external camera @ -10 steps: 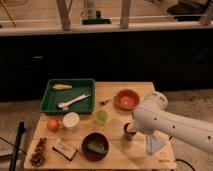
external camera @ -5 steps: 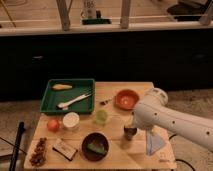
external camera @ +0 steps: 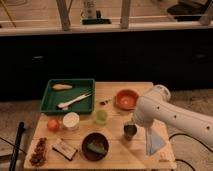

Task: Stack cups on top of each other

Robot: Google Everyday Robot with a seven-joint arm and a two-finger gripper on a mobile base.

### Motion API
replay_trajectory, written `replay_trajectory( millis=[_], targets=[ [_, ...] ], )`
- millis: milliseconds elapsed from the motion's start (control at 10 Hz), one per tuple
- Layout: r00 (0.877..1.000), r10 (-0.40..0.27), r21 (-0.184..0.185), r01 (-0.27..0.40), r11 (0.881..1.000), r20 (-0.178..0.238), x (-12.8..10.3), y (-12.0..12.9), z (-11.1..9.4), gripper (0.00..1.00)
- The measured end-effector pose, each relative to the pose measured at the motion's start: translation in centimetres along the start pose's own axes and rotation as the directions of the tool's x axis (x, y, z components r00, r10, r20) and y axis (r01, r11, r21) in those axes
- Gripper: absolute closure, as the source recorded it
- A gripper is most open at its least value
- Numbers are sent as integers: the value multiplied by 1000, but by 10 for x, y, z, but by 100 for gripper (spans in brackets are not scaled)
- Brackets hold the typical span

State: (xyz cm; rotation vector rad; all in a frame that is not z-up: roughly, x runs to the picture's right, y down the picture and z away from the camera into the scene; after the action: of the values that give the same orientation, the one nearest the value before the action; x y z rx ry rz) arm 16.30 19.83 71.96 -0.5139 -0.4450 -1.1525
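The silver metal cup [external camera: 129, 132] stands upright on the wooden table [external camera: 115, 156], right of centre. The translucent light-green cup [external camera: 101, 116] stands upright about a cup's width to its left and a little farther back. My white arm [external camera: 159, 111] reaches in from the right. My gripper [external camera: 132, 123] is at the arm's lower left end, right at the silver cup's rim, and the arm hides most of it. I cannot tell whether it touches the cup. The two cups stand apart.
A green tray [external camera: 50, 103] with a banana and white utensils is at the back left. An orange bowl [external camera: 126, 98] sits behind the silver cup. A white round container [external camera: 71, 120], an orange fruit [external camera: 53, 124], a dark bowl [external camera: 95, 146], a snack bar [external camera: 65, 149] and nuts [external camera: 38, 151] fill the front left.
My arm has shifted slightly right and back, so more of the silver cup shows. Both cups stay where they were.
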Motion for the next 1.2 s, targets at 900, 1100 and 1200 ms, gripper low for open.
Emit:
replay_trajectory(
  millis=[900, 1100, 1200],
  targets=[
    [985, -10, -13, 12, 1000, 170, 4, -29, 34, 20],
    [982, 14, -26, -9, 1000, 190, 3, -23, 40, 20],
    [980, 20, -29, -15, 999, 196, 2, -21, 41, 20]
  ],
)
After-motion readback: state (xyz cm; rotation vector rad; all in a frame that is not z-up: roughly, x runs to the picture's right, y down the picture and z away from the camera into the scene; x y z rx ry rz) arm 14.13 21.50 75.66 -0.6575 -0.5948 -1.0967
